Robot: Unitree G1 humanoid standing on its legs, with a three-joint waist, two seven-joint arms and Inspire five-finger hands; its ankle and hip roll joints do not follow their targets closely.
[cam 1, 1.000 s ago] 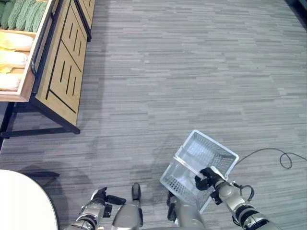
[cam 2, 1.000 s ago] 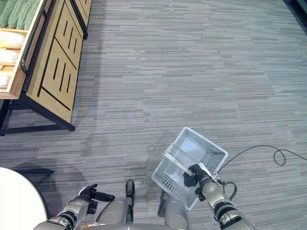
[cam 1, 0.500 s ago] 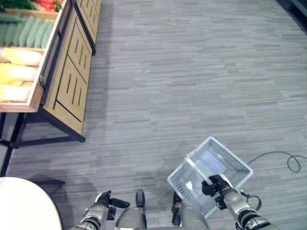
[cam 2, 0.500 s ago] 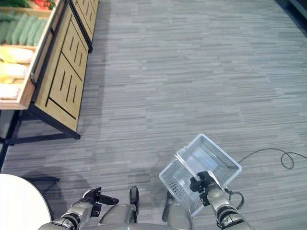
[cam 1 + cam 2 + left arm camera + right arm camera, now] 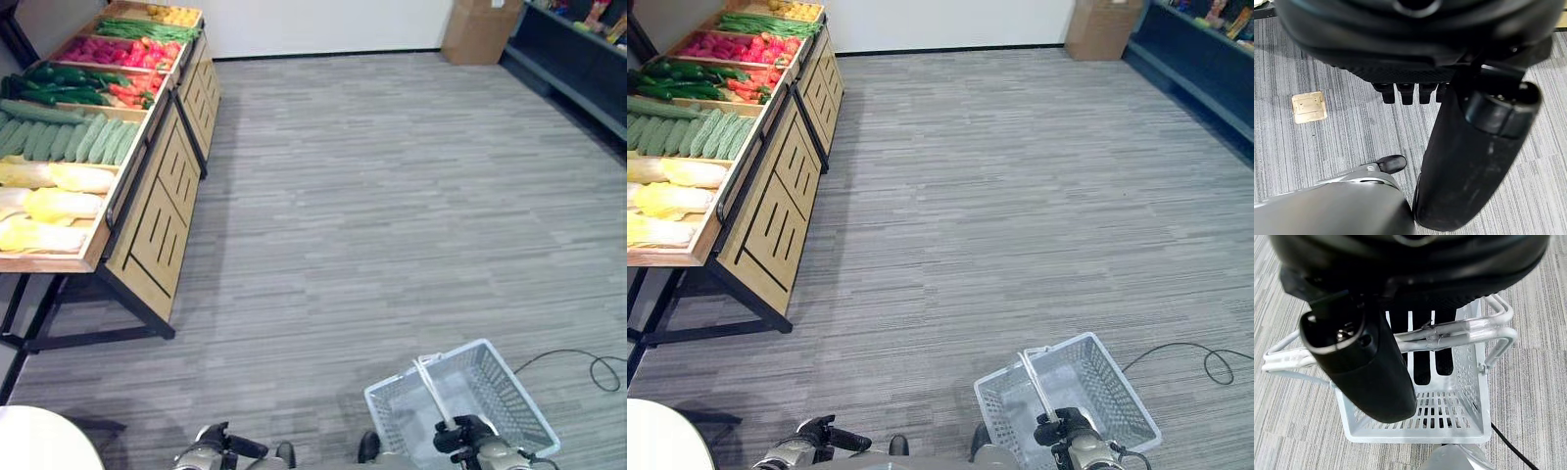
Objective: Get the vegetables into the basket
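A light grey plastic basket (image 5: 490,387) hangs low at my right side, and nothing lies in it. My right hand (image 5: 458,436) is shut on the basket handle (image 5: 1449,335), with the fingers curled round its wires. The vegetables lie in the wooden display stand (image 5: 157,220) far off to the left: pale yellow ones (image 5: 49,206), light green ones (image 5: 73,142), dark green ones (image 5: 59,83), red ones (image 5: 137,54) and green beans (image 5: 147,29). My left hand (image 5: 217,446) hangs low at my left side, relaxed and holding nothing.
Grey plank floor stretches between me and the stand. A cardboard box (image 5: 480,29) stands by the far wall, with a dark shelf (image 5: 578,69) along the right. The edge of a white round table (image 5: 29,441) sits at the lower left. A small floor plate (image 5: 1309,106) lies under my left hand.
The whole picture has shifted as the camera lifted, bringing more of the stand and the far wall into view. The basket stays in my right hand; the left hand stays idle.
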